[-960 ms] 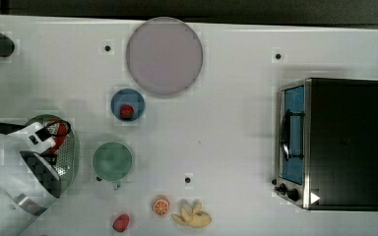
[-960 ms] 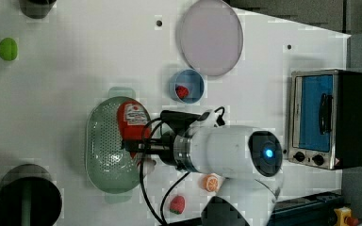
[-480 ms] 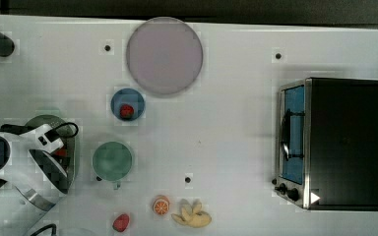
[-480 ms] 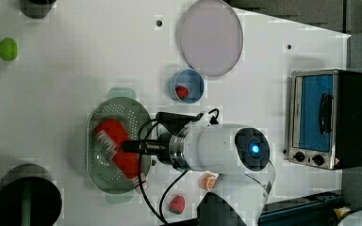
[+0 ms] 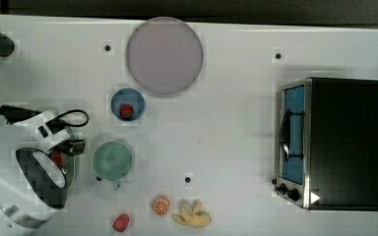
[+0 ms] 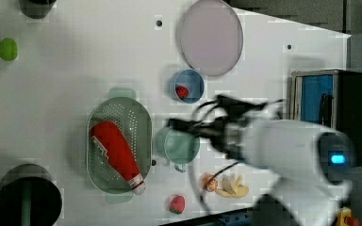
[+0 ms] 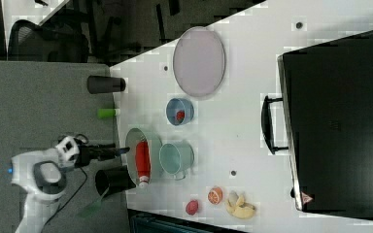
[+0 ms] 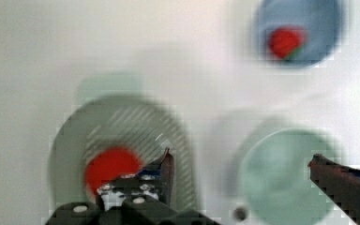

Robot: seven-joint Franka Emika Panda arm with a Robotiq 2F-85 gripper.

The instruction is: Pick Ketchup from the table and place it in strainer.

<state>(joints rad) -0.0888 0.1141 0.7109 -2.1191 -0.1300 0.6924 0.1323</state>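
Red plastic marks the ketchup bottle point(image 6: 115, 153), which in the left view lies on its side inside the pale green strainer point(image 6: 143, 123) at left of centre, white cap toward the frame's lower edge, body touching the perforated base. Judged from this, placement is done and the step in hand is the retreat; the next move calls only for lifting the arm clear without catching the strainer rim or the green cup point(image 6: 181, 146) just beside it. In the same view the gripper point(image 6: 181, 125) sits above that cup, blurred, holding nothing. In the top view, at left of frame, the white arm covers most of the strainer point(image 5: 72, 164), with a sliver of the red bottle point(image 5: 56, 158) showing beside it. In the right view the bottle point(image 7: 142, 162) lies lengthwise in the strainer point(image 7: 132, 141) at lower left of centre, and the gripper point(image 7: 121, 151) hangs near the strainer's far rim. In the wrist view the fingers point(image 8: 166, 171) are spread wide and empty, one over the strainer point(image 8: 65, 154) and the other over the cup point(image 8: 276, 183); the bottle point(image 8: 110, 166) appears as a round red patch in the strainer.
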